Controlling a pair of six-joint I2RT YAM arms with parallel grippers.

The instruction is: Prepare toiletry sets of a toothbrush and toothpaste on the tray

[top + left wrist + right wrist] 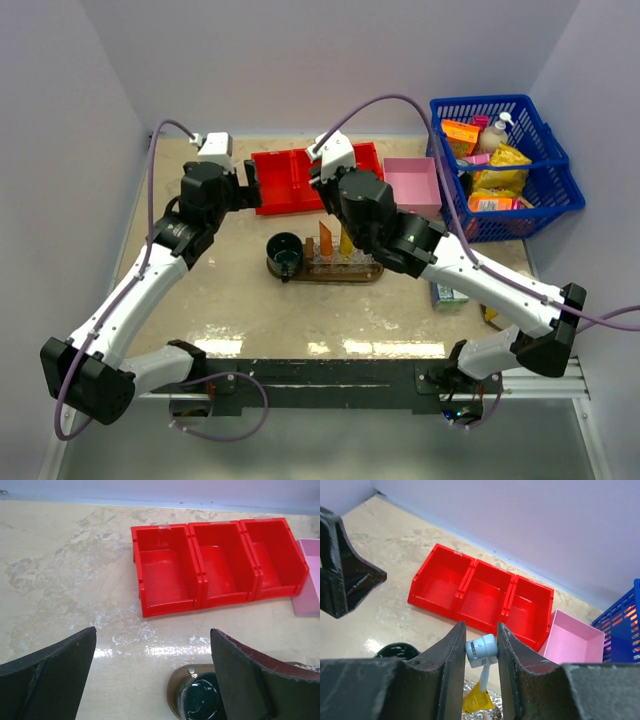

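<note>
The brown oval tray (368, 272) lies mid-table with a dark green cup (284, 250) on its left end. Two orange toothpaste tubes (326, 240) stand upright on it; the yellower one (477, 699) shows just below my right fingertips. My right gripper (481, 650) hovers over the tray, shut on the pale blue-white end of a slim white toothbrush (482, 647) that hangs down toward the tube. My left gripper (152, 675) is open and empty, left of the tray and above the cup (200, 700), near the tray's end (176, 692).
A red three-compartment bin (290, 180) stands behind the tray, with a pink box (413, 185) to its right. A blue basket (540, 215) of goods is at the far right. A small green-white carton (450, 295) lies near the right arm.
</note>
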